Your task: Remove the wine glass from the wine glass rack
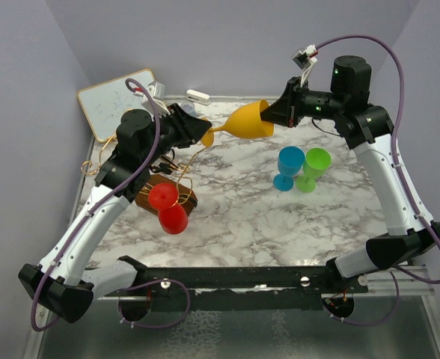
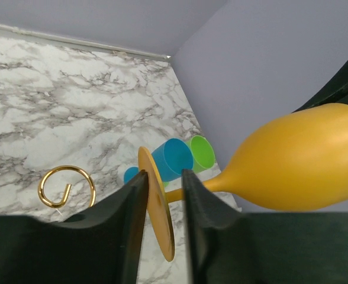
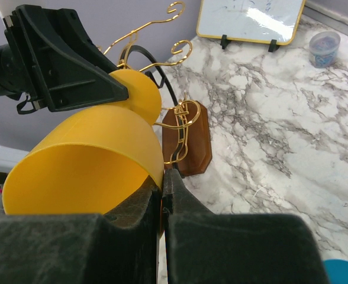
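A yellow wine glass (image 1: 248,121) hangs on its side in the air between my two arms, above the back of the marble table. My right gripper (image 1: 271,114) is shut on its rim, one finger inside the bowl (image 3: 85,171) and one outside. My left gripper (image 2: 165,174) is open; its jaws straddle the glass's round foot (image 2: 157,207) with a gap beside the stem. The wine glass rack (image 3: 189,139), gold wire on a dark wooden base, stands at the left (image 1: 190,198). A red wine glass (image 1: 169,208) hangs on it.
A blue glass (image 1: 288,166) and a green glass (image 1: 313,167) stand upright on the right of the table. A whiteboard (image 1: 119,101) leans at the back left, with a small round container (image 3: 325,47) near it. Grey walls close in on three sides.
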`<act>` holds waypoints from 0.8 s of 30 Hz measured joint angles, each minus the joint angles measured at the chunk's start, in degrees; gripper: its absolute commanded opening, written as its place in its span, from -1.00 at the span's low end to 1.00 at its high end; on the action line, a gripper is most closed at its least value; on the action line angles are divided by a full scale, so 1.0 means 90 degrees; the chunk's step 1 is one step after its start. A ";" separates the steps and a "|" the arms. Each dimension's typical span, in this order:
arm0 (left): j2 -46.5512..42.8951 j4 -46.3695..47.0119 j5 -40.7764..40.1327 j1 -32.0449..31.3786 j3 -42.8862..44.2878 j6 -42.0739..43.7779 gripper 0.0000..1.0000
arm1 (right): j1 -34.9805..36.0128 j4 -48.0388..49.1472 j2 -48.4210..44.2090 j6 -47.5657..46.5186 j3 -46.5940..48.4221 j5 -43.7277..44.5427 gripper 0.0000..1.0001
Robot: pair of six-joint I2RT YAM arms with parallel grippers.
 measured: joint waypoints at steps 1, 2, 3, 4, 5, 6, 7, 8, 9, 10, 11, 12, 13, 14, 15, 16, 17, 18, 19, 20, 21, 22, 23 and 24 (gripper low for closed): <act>-0.0002 -0.0046 -0.0017 0.0000 0.0041 0.0024 0.03 | 0.0007 -0.0002 0.0000 0.0005 0.0000 0.0039 -0.98; -0.0002 -0.0085 -0.0068 0.0000 0.0070 0.0056 0.07 | 0.0007 -0.0002 0.0000 0.0010 0.0000 0.0058 -0.98; -0.0010 -0.0175 -0.0189 0.0000 0.0121 0.0107 0.10 | 0.0015 -0.0007 0.0000 0.0024 0.0007 0.0131 -0.98; -0.0017 -0.0301 -0.0369 0.0000 0.0172 0.0151 0.13 | 0.0027 -0.0019 0.0000 0.0027 0.0029 0.0209 -0.98; -0.0034 -0.0461 -0.0566 -0.0005 0.0236 0.0199 0.15 | 0.0034 -0.0044 0.0005 0.0027 0.0061 0.0277 -0.98; -0.0053 -0.0627 -0.0780 -0.0012 0.0289 0.0253 0.16 | 0.0034 -0.0078 0.0010 0.0027 0.0104 0.0376 -0.98; -0.0073 -0.0818 -0.1032 -0.0012 0.0352 0.0291 0.16 | 0.0034 -0.0090 0.0012 0.0027 0.0143 0.0435 -0.98; -0.0102 -0.0993 -0.1275 -0.0012 0.0413 0.0323 0.16 | 0.0034 -0.0119 0.0019 0.0034 0.0219 0.0539 -0.98; -0.0124 -0.1083 -0.1396 -0.0015 0.0457 0.0325 0.16 | 0.0044 -0.0119 0.0027 0.0032 0.0267 0.0571 -0.98; -0.0153 -0.1200 -0.1574 -0.0046 0.0515 0.0352 0.16 | 0.0083 -0.0151 0.0053 0.0029 0.0328 0.0656 -0.98; -0.0202 -0.1290 -0.1693 -0.0090 0.0542 0.0376 0.16 | 0.0117 -0.0189 0.0075 0.0032 0.0389 0.0692 -0.98; -0.0267 -0.1338 -0.1783 -0.0119 0.0549 0.0389 0.16 | 0.0148 -0.0245 0.0117 0.0034 0.0469 0.0731 -0.98; -0.0340 -0.1370 -0.1868 -0.0129 0.0549 0.0401 0.16 | 0.0185 -0.0287 0.0170 0.0034 0.0559 0.0775 -0.98; -0.0410 -0.1404 -0.1926 -0.0146 0.0546 0.0413 0.16 | 0.0219 -0.0347 0.0248 0.0034 0.0675 0.0831 -0.98; -0.0469 -0.1430 -0.1982 -0.0151 0.0544 0.0425 0.16 | 0.0245 -0.0423 0.0342 0.0046 0.0804 0.0899 -0.98; -0.0559 -0.1481 -0.2130 -0.0146 0.0520 0.0466 0.16 | 0.0260 -0.0527 0.0517 0.0029 0.1071 0.1163 -0.98; -0.0665 -0.1552 -0.2259 -0.0112 0.0466 0.0491 0.16 | 0.0243 -0.0571 0.0619 0.0012 0.1241 0.1396 -0.98; -0.0789 -0.1627 -0.2378 -0.0078 0.0401 0.0517 0.16 | 0.0160 -0.0622 0.0799 0.0012 0.1467 0.1661 -0.98; -0.0882 -0.1647 -0.2472 -0.0051 0.0350 0.0534 0.16 | 0.0044 -0.0692 0.1020 0.0010 0.1744 0.1914 -0.98; -0.0974 -0.1661 -0.2535 -0.0032 0.0304 0.0542 0.16 | -0.0044 -0.0721 0.1192 0.0017 0.1928 0.2093 -0.98; -0.1064 -0.1676 -0.2594 -0.0027 0.0265 0.0556 0.16 | -0.0146 -0.0736 0.1372 0.0027 0.2093 0.2229 -0.98; -0.1120 -0.1695 -0.2630 -0.0027 0.0248 0.0563 0.16 | -0.0260 -0.0733 0.1569 0.0049 0.2217 0.2341 -0.98; -0.1156 -0.1717 -0.2647 -0.0027 0.0243 0.0578 0.16 | -0.0342 -0.0736 0.1707 0.0066 0.2271 0.2441 -0.98; -0.1173 -0.1727 -0.2654 -0.0027 0.0243 0.0588 0.16 | -0.0425 -0.0760 0.1858 0.0104 0.2310 0.2572 -0.98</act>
